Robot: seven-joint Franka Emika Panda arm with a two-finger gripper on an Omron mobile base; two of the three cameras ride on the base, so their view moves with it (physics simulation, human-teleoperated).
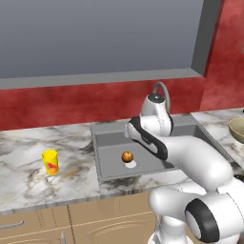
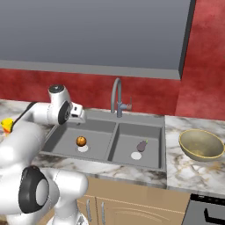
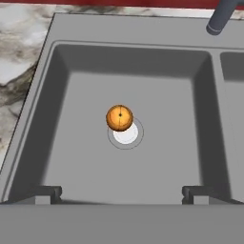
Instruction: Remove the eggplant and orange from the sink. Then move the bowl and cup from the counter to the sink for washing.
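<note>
The orange (image 3: 119, 117) lies in the left basin of the grey sink (image 3: 76, 147), touching the far edge of the white drain (image 3: 127, 135). My gripper (image 3: 121, 193) hangs open well above that basin, with the orange ahead of its spread fingertips (image 3: 46, 193) and nothing between them. From the right base, the gripper (image 2: 79, 122) sits over the basin's far left corner, the orange (image 2: 81, 141) below it. A small dark purple eggplant (image 2: 142, 146) rests in the right basin. On the counter right of the sink stands the tan bowl (image 2: 201, 144); left of it, the yellow cup (image 1: 50, 162).
The curved grey tap (image 2: 116, 96) rises behind the divider between the basins. A red wall and a grey window frame run along the back. My own white arm (image 1: 190, 157) hides the right basin in the left base view. Wooden cabinet fronts are below the counter.
</note>
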